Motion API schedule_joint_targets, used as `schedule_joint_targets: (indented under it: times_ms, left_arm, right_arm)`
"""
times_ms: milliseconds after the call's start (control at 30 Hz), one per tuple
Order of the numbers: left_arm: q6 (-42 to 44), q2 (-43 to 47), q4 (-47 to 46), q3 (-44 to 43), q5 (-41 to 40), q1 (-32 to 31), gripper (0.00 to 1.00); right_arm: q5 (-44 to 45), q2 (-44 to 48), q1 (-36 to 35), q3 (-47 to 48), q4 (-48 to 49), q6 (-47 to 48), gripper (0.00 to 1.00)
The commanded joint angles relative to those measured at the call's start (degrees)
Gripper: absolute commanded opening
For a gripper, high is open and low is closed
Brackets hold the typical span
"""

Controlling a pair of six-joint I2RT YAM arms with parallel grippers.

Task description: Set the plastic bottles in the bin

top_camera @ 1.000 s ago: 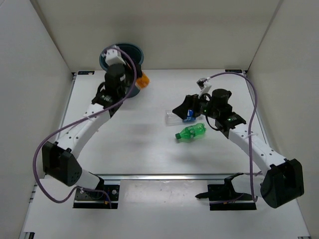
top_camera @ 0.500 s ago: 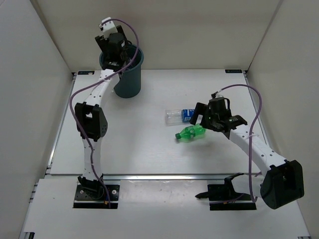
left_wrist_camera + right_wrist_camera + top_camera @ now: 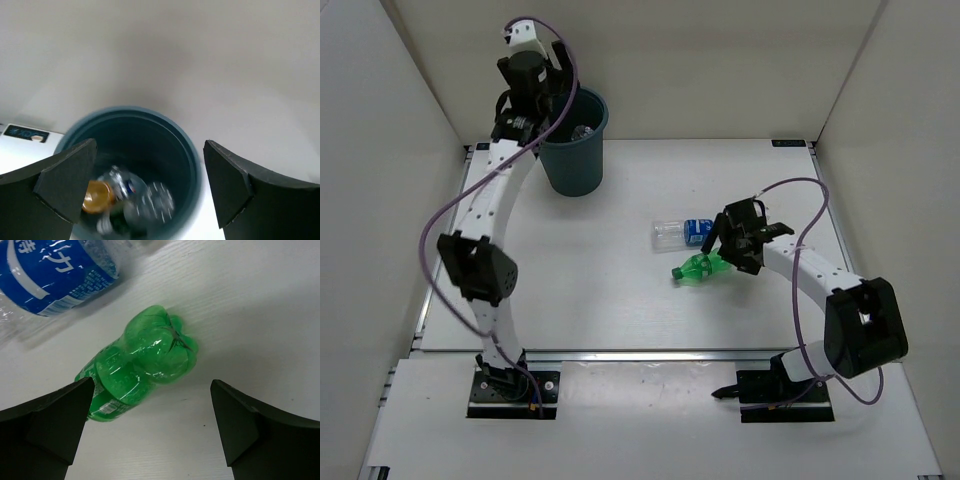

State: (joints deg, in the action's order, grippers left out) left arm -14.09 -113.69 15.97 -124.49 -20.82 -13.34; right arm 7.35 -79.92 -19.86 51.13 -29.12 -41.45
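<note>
The dark teal bin (image 3: 576, 165) stands at the back left. My left gripper (image 3: 552, 104) hangs over its mouth, open and empty. In the left wrist view the gripper (image 3: 150, 165) looks down into the bin (image 3: 196, 167), where an orange bottle (image 3: 97, 196) and a blurred clear bottle (image 3: 152, 202) lie. On the table a green bottle (image 3: 700, 267) lies on its side, with a clear blue-labelled bottle (image 3: 682, 232) just behind it. My right gripper (image 3: 724, 257) is open at the green bottle's base end. In the right wrist view the green bottle (image 3: 142, 362) lies just ahead of the open gripper (image 3: 152, 390), apart from both fingers, and the blue-labelled bottle (image 3: 55, 275) is at top left.
White walls close in the table at the back and both sides. The bin stands close to the back wall. An aluminium rail (image 3: 650, 354) runs across the near edge by the arm bases.
My left gripper rose from beside the bin to above its mouth and opened; the orange bottle it held now lies inside. My right gripper moved from the blue-labelled bottle to the green one.
</note>
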Motion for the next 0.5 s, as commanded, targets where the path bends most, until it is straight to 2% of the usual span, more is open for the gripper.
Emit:
schedule_joint_targets:
  times_ms: [0, 100, 167, 233, 267, 333, 467]
  left_arm:
    - [-0.69, 14.08, 9.77, 8.51, 11.24, -3.34, 0.99]
    - [0.64, 24.87, 10.05, 21.18, 9.40, -10.71, 0.99]
    - [-0.93, 32.19, 6.47, 35.65, 14.12, -13.02, 0.98]
    - [-9.43, 40.09, 2.34, 47.96, 24.62, -11.45, 0.99]
    - [-13.03, 43.26, 1.44, 50.81, 27.38, -10.31, 0.99]
    - [-14.48, 46.52, 0.99, 58.45, 33.10, -9.86, 0.99]
    - [-12.90, 49.43, 9.15, 61.99, 28.83, -15.12, 0.99]
  right_arm:
    - [3.98, -1.46, -0.36, 1.51, 1.95, -3.02, 1.00]
    - [3.80, -3.05, 0.08, 0.37, 3.37, -3.90, 0.99]
    - [4.85, -4.27, -0.45, -0.50, 4.69, -4.34, 0.97]
    - [4.86, -5.33, -0.62, -2.61, 7.05, -5.13, 0.96]
    - [4.77, -5.25, -0.97, -2.71, 8.63, -4.96, 0.94]
    - [4.16, -6.30, -0.62, -3.32, 9.35, -5.74, 0.90]
    - [4.78, -6.65, -1.41, -3.58, 8.04, -6.18, 0.89]
